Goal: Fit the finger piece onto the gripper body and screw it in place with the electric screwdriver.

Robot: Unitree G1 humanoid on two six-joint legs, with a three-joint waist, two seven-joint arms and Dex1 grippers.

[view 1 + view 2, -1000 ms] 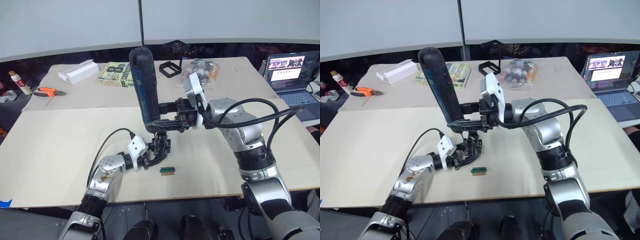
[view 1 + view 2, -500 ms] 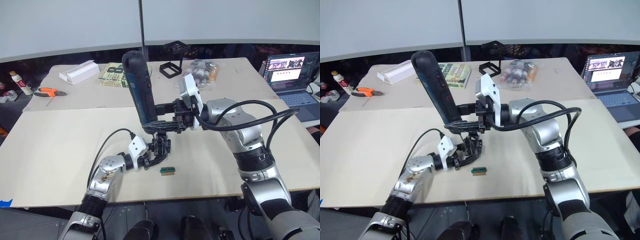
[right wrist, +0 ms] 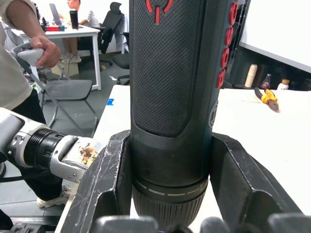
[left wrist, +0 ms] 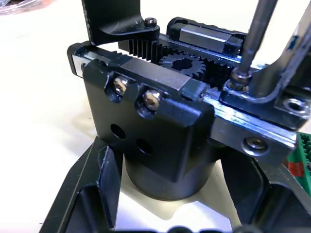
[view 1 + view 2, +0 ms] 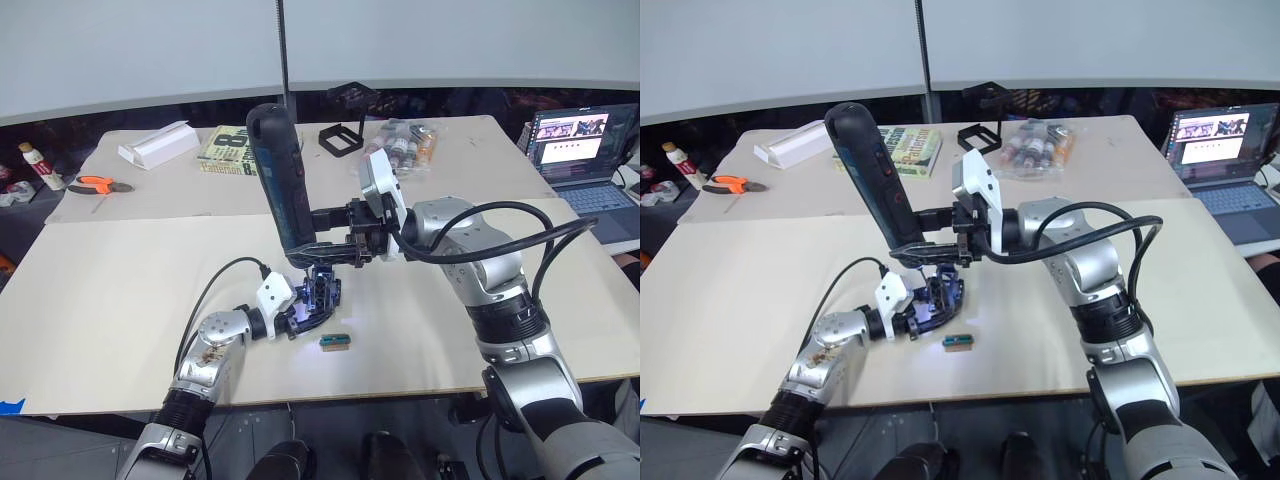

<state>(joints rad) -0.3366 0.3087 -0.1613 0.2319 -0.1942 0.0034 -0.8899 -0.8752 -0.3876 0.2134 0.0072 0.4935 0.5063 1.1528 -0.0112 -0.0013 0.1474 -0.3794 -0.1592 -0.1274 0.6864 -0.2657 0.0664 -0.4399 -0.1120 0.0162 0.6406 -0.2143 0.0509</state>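
Standing near-upright in the right gripper (image 5: 325,236), clamped at its lower barrel, the long dark blue-black electric screwdriver (image 5: 282,175) drops its thin bit onto a screw in the chunky black geared gripper body (image 4: 160,121), directly below those jaws; the left gripper (image 5: 305,305) pinches that body at its base.

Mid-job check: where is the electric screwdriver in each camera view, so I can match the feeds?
Left eye: screwdriver upright at centre, in the right claw.
Right eye: screwdriver left of centre, leaning left.
Left wrist: thin bit entering from above onto a screw.
Right wrist: handle between the fingers.
Shared landmark: gripper body below the bit.
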